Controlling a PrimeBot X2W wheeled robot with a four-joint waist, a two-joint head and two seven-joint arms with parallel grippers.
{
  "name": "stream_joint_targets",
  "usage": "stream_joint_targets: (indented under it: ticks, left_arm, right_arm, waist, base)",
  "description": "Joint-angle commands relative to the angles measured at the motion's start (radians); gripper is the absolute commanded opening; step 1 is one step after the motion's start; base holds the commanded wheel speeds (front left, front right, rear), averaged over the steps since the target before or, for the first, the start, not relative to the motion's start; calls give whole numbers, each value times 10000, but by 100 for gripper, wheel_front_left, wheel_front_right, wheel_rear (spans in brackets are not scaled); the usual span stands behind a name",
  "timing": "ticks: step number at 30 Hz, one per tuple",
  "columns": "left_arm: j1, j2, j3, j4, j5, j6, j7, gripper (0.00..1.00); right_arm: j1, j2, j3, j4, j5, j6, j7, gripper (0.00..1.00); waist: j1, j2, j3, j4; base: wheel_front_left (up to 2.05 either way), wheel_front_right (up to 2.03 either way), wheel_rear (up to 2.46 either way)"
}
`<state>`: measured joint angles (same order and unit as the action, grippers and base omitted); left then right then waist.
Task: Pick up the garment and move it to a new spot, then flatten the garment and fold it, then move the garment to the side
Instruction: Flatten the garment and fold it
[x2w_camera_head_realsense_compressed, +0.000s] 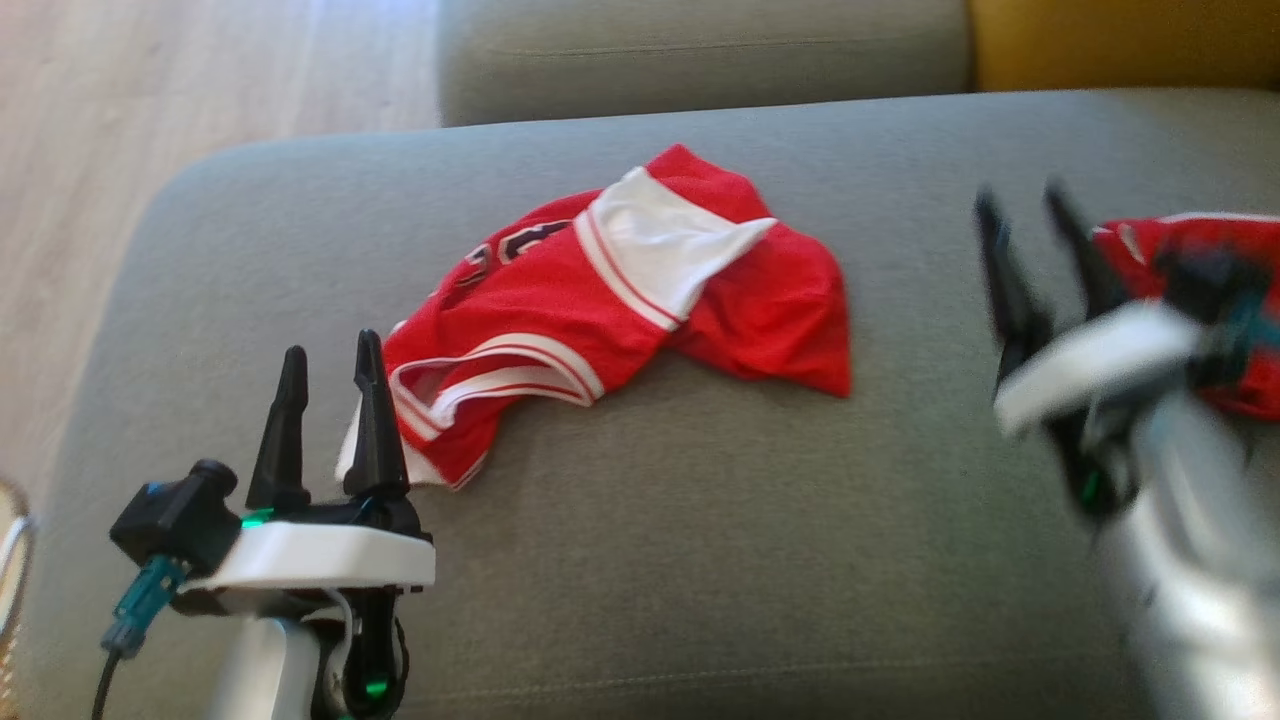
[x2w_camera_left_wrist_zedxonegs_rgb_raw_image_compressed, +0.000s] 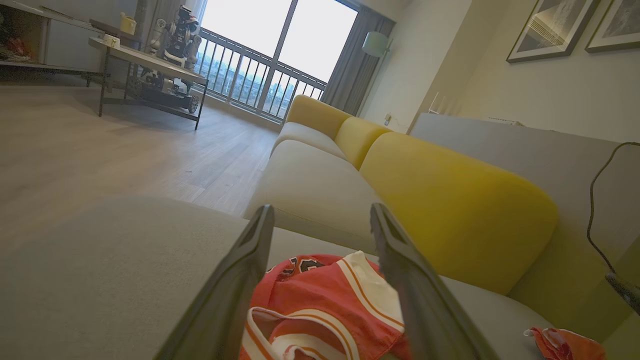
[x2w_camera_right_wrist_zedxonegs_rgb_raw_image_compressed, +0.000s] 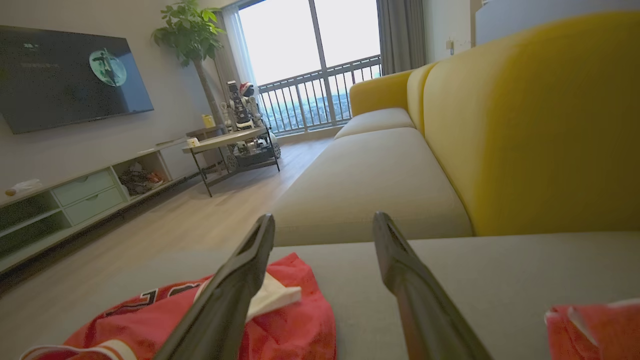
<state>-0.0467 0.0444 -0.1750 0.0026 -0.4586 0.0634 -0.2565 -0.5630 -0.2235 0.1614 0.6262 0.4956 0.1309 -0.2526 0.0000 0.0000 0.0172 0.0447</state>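
A red garment with white trim and dark lettering lies crumpled on the grey sofa seat. My left gripper stands open at its near-left edge, one finger beside the white hem, holding nothing. In the left wrist view the garment lies between and beyond my open fingers. My right gripper is open and blurred, out to the right of the garment and apart from it. The right wrist view shows the garment at lower left, behind my left finger.
A second red cloth lies at the seat's right edge, partly behind my right wrist. Yellow back cushions line the sofa. Wooden floor lies beyond the seat's left end. A low table stands farther off.
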Motion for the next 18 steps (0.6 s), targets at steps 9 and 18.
stream_joint_targets:
  ticks: [9,18]
  left_arm:
    - [-538,58,382,-254,615,-85,-53,100]
    - [-1948,58,-277,486,1793,-186,-53,100]
  right_arm:
    - [2484,1492,-1679,-3145,-1721,-2,-77,100]
    - [2839,1716,-2067,-4315,-1736,-2,220,100]
  waist:
    - [0,0,315,-1128]
    - [0,0,1202,-2372]
  base:
    - [0,0,0]
    - [0,0,0]
